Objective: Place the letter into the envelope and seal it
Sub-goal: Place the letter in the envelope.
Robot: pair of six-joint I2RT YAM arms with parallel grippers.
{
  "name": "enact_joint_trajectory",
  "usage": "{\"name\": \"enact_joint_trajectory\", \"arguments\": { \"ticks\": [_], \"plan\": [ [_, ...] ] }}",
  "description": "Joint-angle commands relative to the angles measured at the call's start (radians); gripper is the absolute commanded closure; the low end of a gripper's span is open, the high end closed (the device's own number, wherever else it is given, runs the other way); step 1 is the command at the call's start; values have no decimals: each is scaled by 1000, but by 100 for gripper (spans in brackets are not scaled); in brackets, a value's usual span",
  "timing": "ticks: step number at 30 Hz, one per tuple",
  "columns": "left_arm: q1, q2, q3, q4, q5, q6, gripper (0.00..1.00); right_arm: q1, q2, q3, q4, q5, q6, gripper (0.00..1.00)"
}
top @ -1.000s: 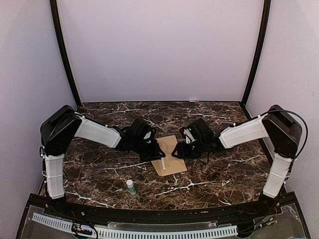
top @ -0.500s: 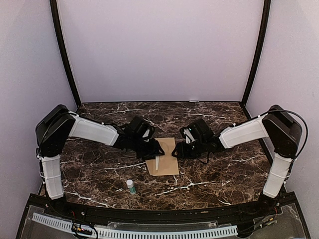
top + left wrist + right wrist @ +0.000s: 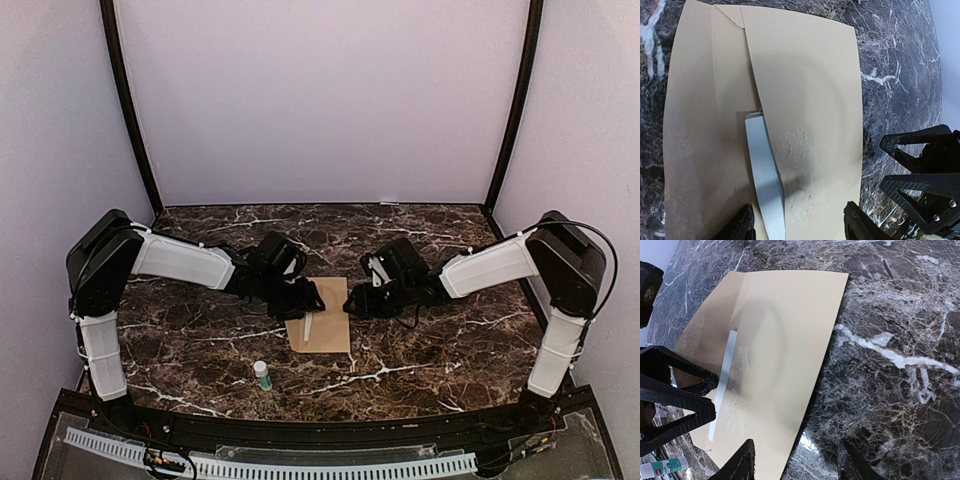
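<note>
Envelope (image 3: 325, 318) flat mid-table between the arms. Left gripper (image 3: 800, 220) spread wide above it, empty, a pale strip (image 3: 762, 170) lying between its fingers; right gripper (image 3: 796, 457) equally open, holding nothing. Risk — a one-sided push skates paper across the slick marble table (image 3: 200, 340), creasing the flap crooked

This looks like a robotics lab test booth: plain pale lavender walls (image 3: 320, 100) and black corner posts (image 3: 130, 110) box in a dark marble-patterned table (image 3: 200, 350), with two white-and-black robot arms (image 3: 185, 262) bolted along its near edge behind a slotted cable duct (image 3: 270, 465).
</note>
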Motion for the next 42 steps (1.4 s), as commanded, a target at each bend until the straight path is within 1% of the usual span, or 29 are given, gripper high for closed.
{"name": "enact_joint_trajectory", "arguments": {
  "ticks": [1,12,22,26,33,38,42],
  "plan": [
    [-7,-38,16,-31,5,9,39,1,9,-5,31,-14,7,48],
    [-19,7,46,-11,41,3,39,20,35,6,71,-66,22,49],
    [-26,36,73,-16,50,5,39,36,52,11,79,-68,31,50],
    [-27,28,77,-51,20,21,39,36,48,8,78,-60,31,50],
    [-33,15,100,-134,-110,47,39,36,56,8,75,-56,31,50],
    [-35,21,104,-156,-125,49,39,36,61,9,74,-58,30,50],
    [-37,32,102,-140,-96,42,39,36,68,14,75,-64,31,50]
  ]
}}
